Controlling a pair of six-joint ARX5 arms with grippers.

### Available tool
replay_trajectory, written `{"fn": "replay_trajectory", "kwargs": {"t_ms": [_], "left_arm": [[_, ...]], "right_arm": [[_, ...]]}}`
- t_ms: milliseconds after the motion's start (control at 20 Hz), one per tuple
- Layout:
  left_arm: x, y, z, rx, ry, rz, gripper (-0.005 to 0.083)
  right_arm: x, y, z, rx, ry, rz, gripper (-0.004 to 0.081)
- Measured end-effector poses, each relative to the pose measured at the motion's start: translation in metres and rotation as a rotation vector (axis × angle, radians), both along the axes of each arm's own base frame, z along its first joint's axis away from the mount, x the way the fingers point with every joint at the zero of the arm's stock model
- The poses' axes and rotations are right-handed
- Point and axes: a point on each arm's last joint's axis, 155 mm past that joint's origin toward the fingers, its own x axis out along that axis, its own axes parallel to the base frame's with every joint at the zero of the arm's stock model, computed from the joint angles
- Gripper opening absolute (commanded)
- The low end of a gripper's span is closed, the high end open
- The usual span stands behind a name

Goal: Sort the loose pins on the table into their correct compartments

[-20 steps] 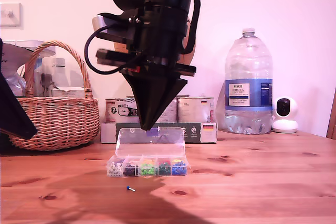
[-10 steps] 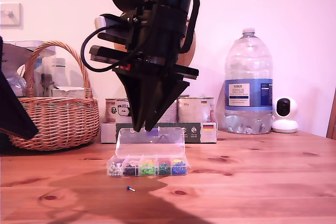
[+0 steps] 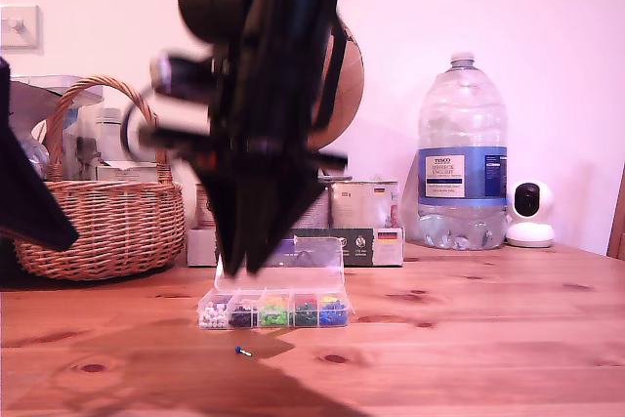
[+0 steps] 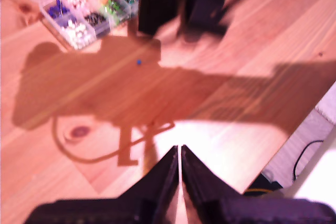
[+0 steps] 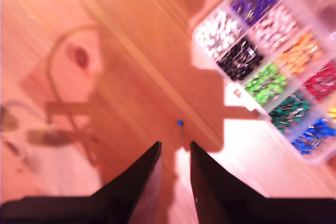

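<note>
Only one loose pin (image 3: 241, 350) shows on the table (image 3: 488, 339) — blue-headed, lying just in front of the clear box of compartments (image 3: 274, 312), near its left end in the exterior view; so the sorting looks nearly done, with this pin left to lift and drop among the blue ones; my second gripper (image 5: 175, 153) hangs above it with jaws slightly parted and empty; my first gripper (image 4: 180, 156) is pressed closed on nothing, well back over bare wood.
</note>
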Motion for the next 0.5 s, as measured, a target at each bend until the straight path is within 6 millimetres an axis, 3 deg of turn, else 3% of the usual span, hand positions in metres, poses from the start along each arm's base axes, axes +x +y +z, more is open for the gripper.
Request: {"fn": "replay_trajectory", "kwargs": {"t_ms": [150, 500], "left_arm": [[0.000, 0.000, 0.000, 0.000, 0.001, -0.001, -0.0022], [-0.002, -0.002, 0.001, -0.010, 0.004, -0.011, -0.0022]], "right_arm": [[-0.001, -0.001, -0.016, -0.026, 0.022, -0.001, 0.0141], [0.003, 0.004, -0.017, -0.009, 0.008, 0.000, 0.0141]]}}
